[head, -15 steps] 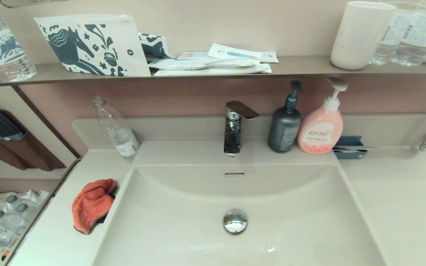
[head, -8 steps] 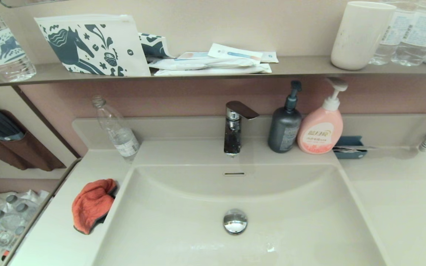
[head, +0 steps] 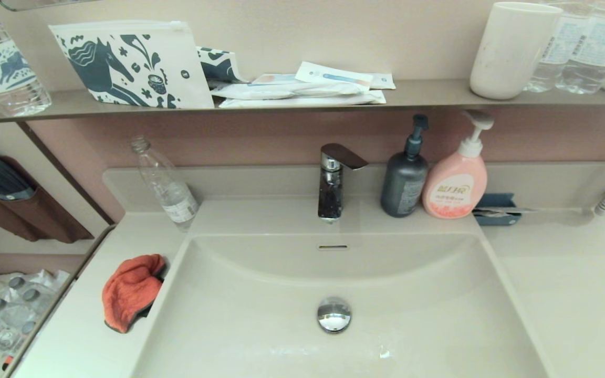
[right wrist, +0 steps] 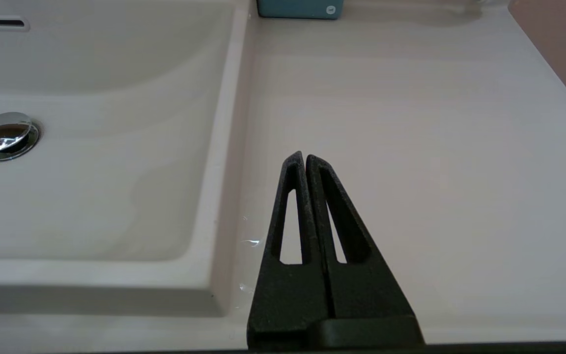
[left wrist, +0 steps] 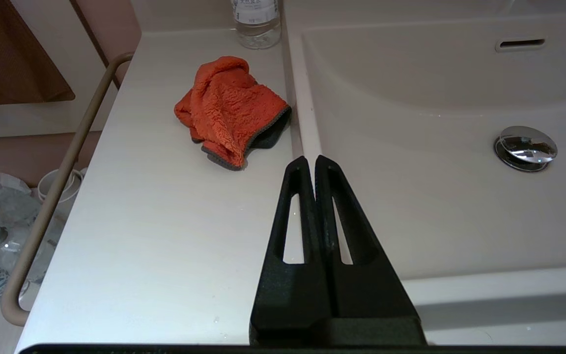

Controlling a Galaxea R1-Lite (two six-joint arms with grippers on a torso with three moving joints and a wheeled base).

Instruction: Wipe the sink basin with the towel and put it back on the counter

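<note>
The orange-red towel [head: 130, 290] lies crumpled on the counter [head: 79, 336] just left of the sink basin [head: 418, 294], its dark trim at the basin's edge. The towel [left wrist: 231, 110] also shows in the left wrist view, a short way ahead of my left gripper [left wrist: 311, 159], which is shut and empty above the basin's left rim. My right gripper [right wrist: 302, 156] is shut and empty over the counter [right wrist: 410, 123] right of the basin. The chrome drain stopper [head: 334, 314] sits mid-basin. Neither gripper shows in the head view.
A faucet [head: 334, 181], a dark pump bottle [head: 405, 181], a pink soap bottle [head: 456, 184] and a blue box [head: 496, 209] stand along the back ledge. A clear bottle [head: 165, 184] stands behind the towel. A rail [left wrist: 52, 196] runs along the counter's left edge.
</note>
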